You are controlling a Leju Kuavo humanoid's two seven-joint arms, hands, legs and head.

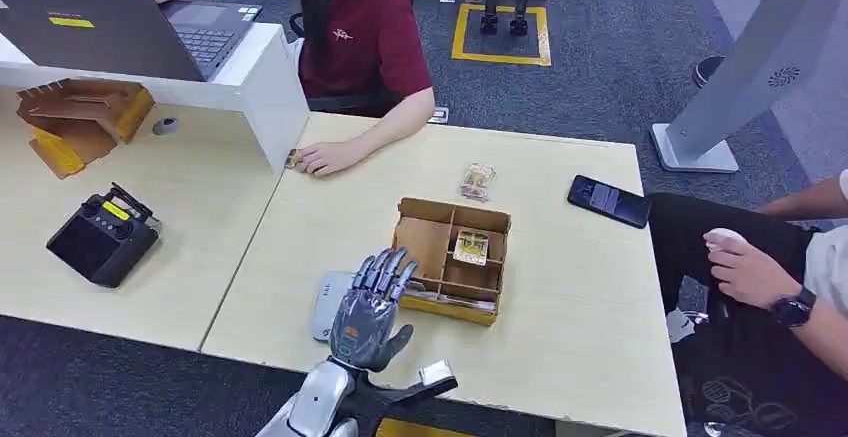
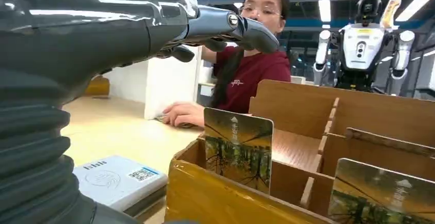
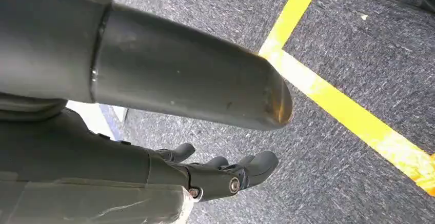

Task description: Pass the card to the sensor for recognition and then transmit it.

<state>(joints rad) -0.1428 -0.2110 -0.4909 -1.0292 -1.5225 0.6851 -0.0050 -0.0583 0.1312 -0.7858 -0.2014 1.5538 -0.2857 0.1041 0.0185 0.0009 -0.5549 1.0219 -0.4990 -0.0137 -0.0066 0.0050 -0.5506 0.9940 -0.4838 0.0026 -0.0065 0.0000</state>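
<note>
A brown cardboard card box (image 1: 450,259) with compartments stands mid-table; a card (image 1: 471,247) lies in its right compartment. In the left wrist view two green-printed cards (image 2: 238,147) (image 2: 382,196) stand upright along the box's near wall (image 2: 215,201). The grey card sensor (image 1: 326,303) (image 2: 118,180) lies flat just left of the box. My left hand (image 1: 373,302) (image 2: 225,26) hovers over the sensor and the box's left edge, fingers spread, holding nothing. My right hand (image 3: 225,175) hangs over the carpet beside the table, fingers extended, nothing in it.
A person in a red shirt (image 1: 365,27) sits across, one hand (image 1: 322,157) on the table. Another person's hand (image 1: 745,267) is at the right. A phone (image 1: 609,200), a wrapped card pack (image 1: 478,181), a black controller (image 1: 102,237) and a white divider (image 1: 270,87) are around.
</note>
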